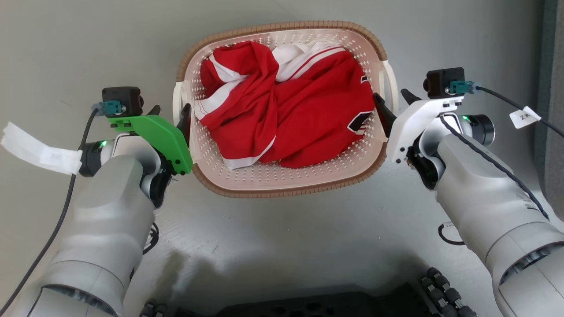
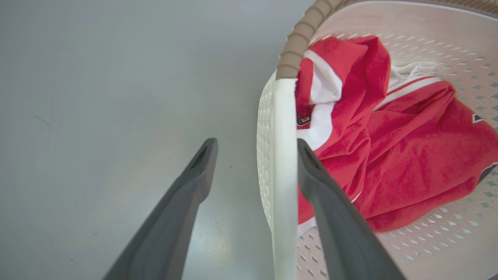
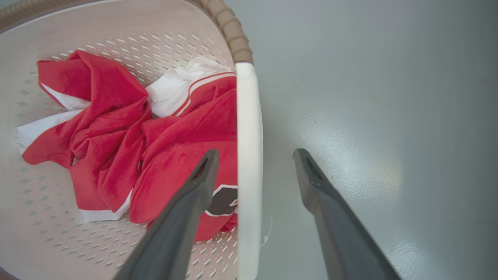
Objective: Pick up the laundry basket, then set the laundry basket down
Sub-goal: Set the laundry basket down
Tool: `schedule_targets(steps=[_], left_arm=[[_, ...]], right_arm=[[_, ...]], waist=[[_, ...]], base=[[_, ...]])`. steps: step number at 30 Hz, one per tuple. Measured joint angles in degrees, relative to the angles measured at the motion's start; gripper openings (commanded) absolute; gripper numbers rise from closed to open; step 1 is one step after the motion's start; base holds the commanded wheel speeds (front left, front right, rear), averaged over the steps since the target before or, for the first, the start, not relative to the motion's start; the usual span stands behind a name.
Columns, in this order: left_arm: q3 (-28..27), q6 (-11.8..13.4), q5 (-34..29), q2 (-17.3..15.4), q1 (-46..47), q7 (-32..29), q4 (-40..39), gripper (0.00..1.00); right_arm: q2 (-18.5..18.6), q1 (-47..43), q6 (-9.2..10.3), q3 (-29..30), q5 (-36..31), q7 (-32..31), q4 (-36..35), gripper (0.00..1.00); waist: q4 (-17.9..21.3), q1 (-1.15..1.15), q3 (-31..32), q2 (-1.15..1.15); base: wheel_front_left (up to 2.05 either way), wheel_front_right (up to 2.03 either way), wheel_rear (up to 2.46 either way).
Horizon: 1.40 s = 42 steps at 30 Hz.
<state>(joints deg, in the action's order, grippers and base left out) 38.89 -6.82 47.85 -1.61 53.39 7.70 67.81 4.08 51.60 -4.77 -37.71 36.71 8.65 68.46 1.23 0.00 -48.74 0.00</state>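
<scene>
The cream-white perforated plastic laundry basket with a brown woven-look rim (image 1: 286, 192) sits on the grey floor (image 1: 88, 44), holding a crumpled red-and-white garment (image 1: 286, 110). The left jaws stand wide apart astride its white left handle (image 2: 284, 175). The right jaws stand likewise astride the white right handle (image 3: 249, 155), and neither pair is clamped.

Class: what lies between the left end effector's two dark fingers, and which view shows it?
The white side handle of the cream perforated plastic laundry basket, in the left wrist view.

You're looking at a smooth, pale grey floor (image 1: 282, 229). A darker grey strip (image 1: 553, 132) borders it, and well left of that strip a soft shadow (image 1: 198, 273) darkens the floor.
</scene>
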Motion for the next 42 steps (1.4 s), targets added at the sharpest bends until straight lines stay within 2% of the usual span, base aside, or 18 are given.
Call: schedule_targets(steps=[7,13,20,28,32,39,42], left_arm=[[-0.2,-0.1,0.4,0.0,0.0,0.8,0.4,1.0],[0.0,-0.2,0.4,0.0,-0.2,3.8,0.5,1.0],[1.2,-0.2,-1.3,0.0,-1.2,6.0,0.4,1.0],[0.0,0.3,-2.4,0.0,-3.1,6.6,-0.9,1.0],[-1.0,0.9,-2.8,-0.3,-3.3,6.6,-3.9,1.0],[-5.6,3.3,-6.1,-4.4,-3.4,6.6,-14.7,1.0],[-7.3,4.4,-7.6,-5.2,-4.5,6.6,-18.8,1.0]], right_arm=[[-0.1,0.0,-0.69,-0.3,0.0,1.4,0.6,1.0],[-0.1,-0.3,-0.76,-0.2,0.0,3.4,0.6,1.0],[0.0,-1.1,-0.78,0.2,0.0,5.2,-0.2,1.0],[0.7,-3.2,-0.75,1.6,0.0,5.7,-2.2,1.0],[1.8,-4.0,0.12,3.2,0.0,5.7,-5.6,1.0],[3.1,-4.9,1.91,7.2,-1.6,5.7,-15.2,1.0],[3.9,-6.7,2.99,8.7,-2.8,5.7,-18.8,1.0]], waist=[[-0.3,0.0,1.4,0.0],[-0.4,0.0,3.7,0.0],[-0.5,0.0,7.9,0.0],[-0.7,-0.01,13.6,0.0],[-0.8,-0.01,16.5,0.0],[-1.0,-0.01,21.6,0.0],[-0.9,-0.01,23.7,0.0]], base=[[0.0,0.0,0.0],[0.0,0.0,0.0],[0.0,0.0,0.0],[0.0,0.0,0.0],[0.0,0.0,0.0],[0.0,0.0,0.0],[0.0,0.0,0.0]])
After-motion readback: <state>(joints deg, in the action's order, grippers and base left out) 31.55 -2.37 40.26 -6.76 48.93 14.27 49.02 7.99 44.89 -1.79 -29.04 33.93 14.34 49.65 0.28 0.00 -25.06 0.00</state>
